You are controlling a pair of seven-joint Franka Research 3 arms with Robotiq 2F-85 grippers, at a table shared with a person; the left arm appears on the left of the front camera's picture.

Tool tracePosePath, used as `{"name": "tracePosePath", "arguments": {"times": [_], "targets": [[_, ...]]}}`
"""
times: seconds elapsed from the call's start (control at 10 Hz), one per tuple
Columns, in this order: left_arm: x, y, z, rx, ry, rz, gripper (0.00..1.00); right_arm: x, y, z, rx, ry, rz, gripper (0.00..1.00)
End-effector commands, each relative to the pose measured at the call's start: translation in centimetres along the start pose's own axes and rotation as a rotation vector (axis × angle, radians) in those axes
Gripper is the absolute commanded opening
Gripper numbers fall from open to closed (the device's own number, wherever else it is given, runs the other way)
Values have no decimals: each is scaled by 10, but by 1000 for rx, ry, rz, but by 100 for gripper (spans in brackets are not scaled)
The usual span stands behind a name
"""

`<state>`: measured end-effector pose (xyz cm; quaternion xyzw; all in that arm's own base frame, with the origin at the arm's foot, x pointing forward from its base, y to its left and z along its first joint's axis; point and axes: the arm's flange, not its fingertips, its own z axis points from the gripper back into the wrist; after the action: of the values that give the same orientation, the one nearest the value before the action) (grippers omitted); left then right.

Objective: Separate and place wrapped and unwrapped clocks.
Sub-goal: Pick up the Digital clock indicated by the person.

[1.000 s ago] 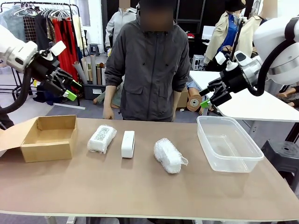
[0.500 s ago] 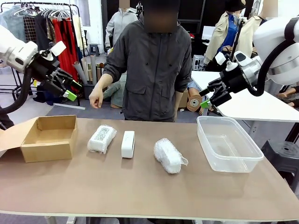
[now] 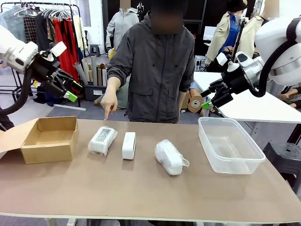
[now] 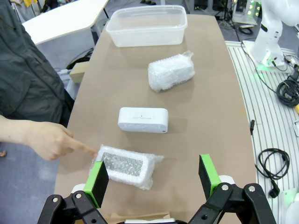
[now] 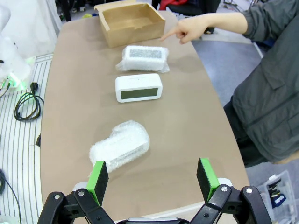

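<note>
Both arms hang in the air over the surface [image 3: 141, 193], one at each end. The left claw [image 4: 153, 168] is released, with its green pads wide apart, and it hovers high above the far left side, near the open cardboard box [image 3: 49, 151]. The right claw [image 5: 151, 163] is released as well and hovers above the far side of the clear plastic container [image 3: 233, 165] at the right end. Between box and container three pieces lie in a row, none touching another. These are the left wrapped clock [image 3: 102, 139], the bare white clock [image 3: 129, 145] just beside it, and the right wrapped clock [image 3: 168, 157], which is a little nearer. The person's hand [image 3: 109, 101] is stretched out from the far side, one finger pointing down at the left wrapped clock
</note>
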<state>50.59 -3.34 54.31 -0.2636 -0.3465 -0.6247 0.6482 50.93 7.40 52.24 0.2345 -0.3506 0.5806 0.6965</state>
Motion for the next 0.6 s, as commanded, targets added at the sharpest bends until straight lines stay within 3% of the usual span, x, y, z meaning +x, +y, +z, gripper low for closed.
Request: {"name": "tracePosePath", "arguments": {"times": [0.0,0.5], "targets": [[0,0,1,1,-16,-1,100,1,0,0,3,-10,1,100],[0,0,1,1,-16,-1,100,1,0,0,3,-10,1,100]]}}
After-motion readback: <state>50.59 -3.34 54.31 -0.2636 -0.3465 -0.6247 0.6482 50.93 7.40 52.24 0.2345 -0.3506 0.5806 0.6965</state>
